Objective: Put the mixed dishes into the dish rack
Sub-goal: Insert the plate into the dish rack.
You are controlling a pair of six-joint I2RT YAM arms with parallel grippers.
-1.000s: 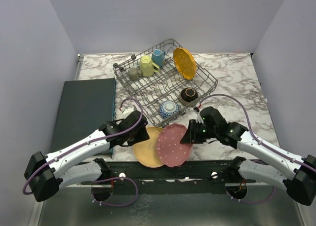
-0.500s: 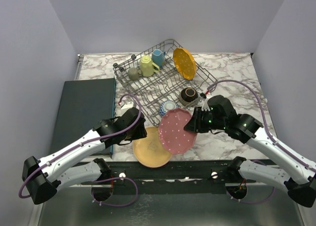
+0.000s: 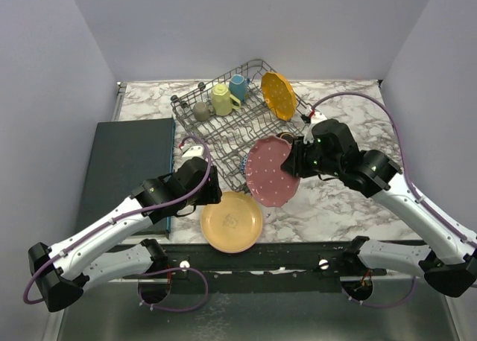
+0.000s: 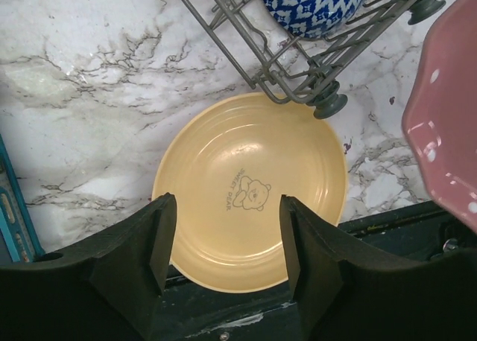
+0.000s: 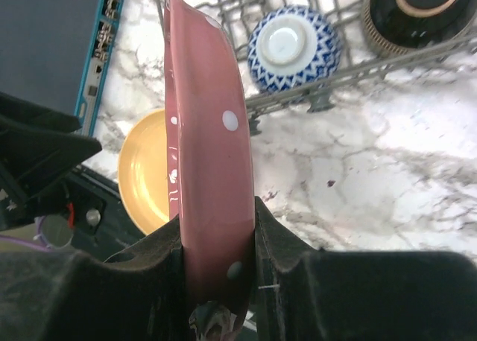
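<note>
The dish rack sits mid-tabletop, with the mat at its 9 o'clock. Inside it are three mugs at 11 o'clock, a standing plate at 1 o'clock, and a patterned bowl and second bowl along the 5 o'clock edge. A flat plate lies at the rack's 6 o'clock, with the left gripper at its 11 o'clock. The right gripper holds a dotted plate on edge over the rack's 5 o'clock corner.

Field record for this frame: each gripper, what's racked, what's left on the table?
right gripper: shut on pink plate, held on edge, off the table
left gripper: open, aimed at peach plate
on table: peach plate, flat
in dish rack: orange plate, yellow mug, blue mug, olive mug, brown bowl, blue-patterned bowl
</note>
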